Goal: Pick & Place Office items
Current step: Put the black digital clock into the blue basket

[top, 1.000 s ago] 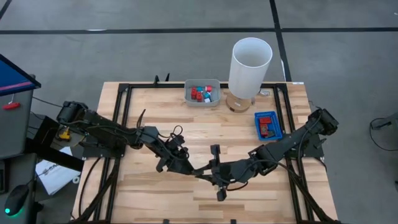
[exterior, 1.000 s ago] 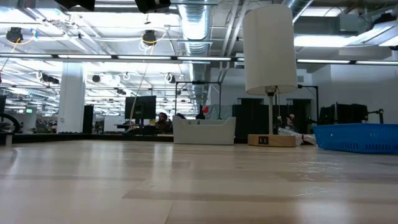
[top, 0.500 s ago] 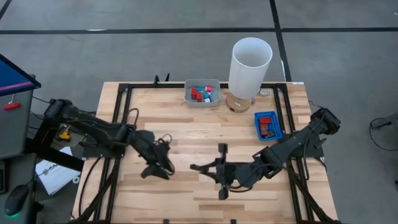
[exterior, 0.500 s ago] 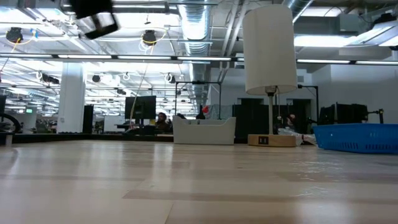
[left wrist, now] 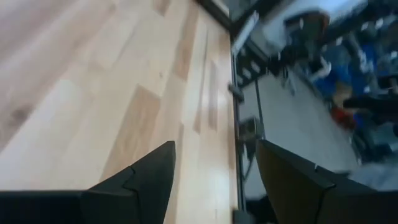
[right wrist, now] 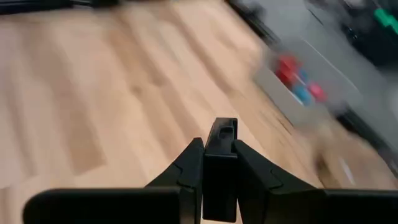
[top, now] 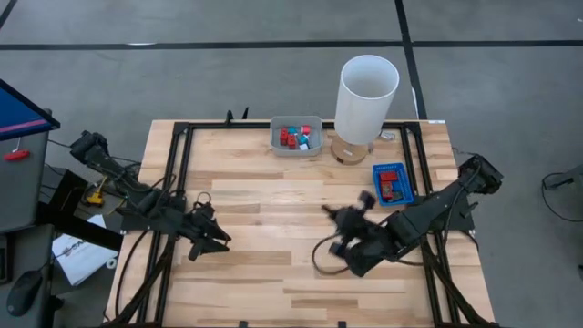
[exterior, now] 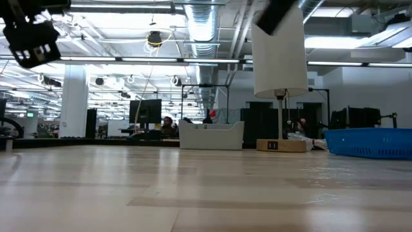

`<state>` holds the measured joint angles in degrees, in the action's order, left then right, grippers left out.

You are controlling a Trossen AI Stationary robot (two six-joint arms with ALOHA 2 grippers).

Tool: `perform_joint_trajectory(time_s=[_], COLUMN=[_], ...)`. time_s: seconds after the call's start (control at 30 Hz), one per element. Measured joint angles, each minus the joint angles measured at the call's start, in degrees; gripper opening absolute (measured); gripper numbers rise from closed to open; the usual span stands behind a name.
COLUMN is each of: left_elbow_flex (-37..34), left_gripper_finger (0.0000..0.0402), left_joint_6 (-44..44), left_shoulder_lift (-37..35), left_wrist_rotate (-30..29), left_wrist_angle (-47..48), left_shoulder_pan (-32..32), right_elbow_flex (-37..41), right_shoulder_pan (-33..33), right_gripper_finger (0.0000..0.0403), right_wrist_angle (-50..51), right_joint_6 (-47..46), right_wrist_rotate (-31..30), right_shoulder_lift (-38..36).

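While both arms hang above the wooden table, the scene reads as follows.

Held item: a flat black rectangular piece (right wrist: pixel 221 158) stands upright, pinched between the fingers of the right gripper (right wrist: pixel 219 163).
Other office items: small red, blue and white pieces (top: pixel 293 137) lie in the shallow grey rectangular tray (top: pixel 277 146) at the table's far edge; a few red and dark pieces (top: pixel 391 184) lie in the flat blue tray (top: pixel 379 189) near the right edge.
Right gripper: clamped on the black piece, above the table (top: pixel 273 237) right of centre, with the grey tray ahead of it in the right wrist view.
Left gripper (left wrist: pixel 214 171): fingers spread apart with nothing between them, above the table's left side by the black frame rail (top: pixel 170 182).
Lamp: a white cylindrical shade (top: pixel 366 96) on a wooden base (top: pixel 347 152), just right of the grey tray.
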<state>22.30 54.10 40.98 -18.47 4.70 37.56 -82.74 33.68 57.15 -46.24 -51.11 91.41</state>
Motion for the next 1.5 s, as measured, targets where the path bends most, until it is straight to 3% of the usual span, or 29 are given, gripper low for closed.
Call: perform_joint_trajectory(time_s=[0.1, 0.23, 0.37, 0.53, 0.83, 1.23, 1.5], left_elbow_flex=[-2.63, -4.44, -4.44, -4.35, -4.37, -4.37, -4.37], left_gripper_finger=[0.0221, 0.0222, 0.0222, 0.0222, 0.0222, 0.0222, 0.0222], left_joint_6=[0.2, -0.11, -1.65, -3.04, -4.37, -4.15, -4.14], left_shoulder_lift=[0.48, 2.63, 5.07, 7.74, 11.67, 11.8, 11.79], left_wrist_rotate=[-4.44, -5.52, -6.01, -8.25, -9.19, -9.56, -10.19], left_wrist_angle=[-6.81, -12.04, -16.01, -22.16, -29.69, -32.46, -34.44], left_shoulder_pan=[1.43, 1.21, 0.94, 1.01, 1.01, 1.01, 1.01], right_elbow_flex=[-0.02, 1.9, 12.04, 24.65, 36.78, 41.94, 41.77], right_shoulder_pan=[-1.07, -3.79, -8.34, -12.05, -18.19, -24.71, -28.83], right_gripper_finger=[0.0054, 0.0054, 0.0054, 0.0054, 0.0054, 0.0055, 0.0083], right_wrist_angle=[16.43, 33.86, 28.12, 24.63, 19.43, 18.09, 16.91], right_joint_6=[-18.8, -41.19, -44.23, -54.51, -59.18, -57.79, -54.42], right_wrist_rotate=[-0.59, 1.24, 5.29, 9.91, 15.37, 15.78, 17.68], right_shoulder_lift=[-1.74, -3.66, -10.7, -18.52, -26.68, -26.43, -26.49])
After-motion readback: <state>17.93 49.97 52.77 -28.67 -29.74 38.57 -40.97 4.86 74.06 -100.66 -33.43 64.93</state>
